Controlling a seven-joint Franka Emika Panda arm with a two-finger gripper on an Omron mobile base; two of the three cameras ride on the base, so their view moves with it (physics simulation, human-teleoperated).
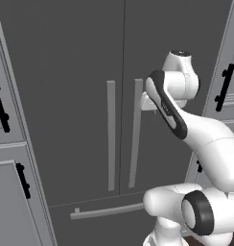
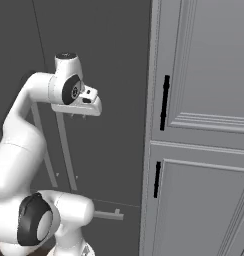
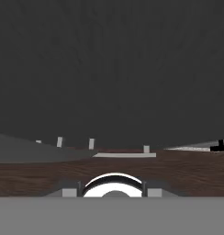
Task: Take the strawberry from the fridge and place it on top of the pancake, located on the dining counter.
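Gripper [image 2: 84, 116] hangs just in front of the shut fridge [image 1: 66, 57], beside the upper part of the right door's bar handle [image 1: 135, 129] at about 2 o'clock from the door seam's middle; whether its jaws are open or closed cannot be told. Light grey cabinets [image 2: 204, 100] with black handles [image 2: 164, 102] stand at 3 o'clock of the fridge, and the drawer handle [image 1: 107, 212] runs across at 6 o'clock.

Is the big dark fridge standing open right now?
No. In the left base view both doors of the fridge sit flush, their two vertical handles side by side, with no interior showing.
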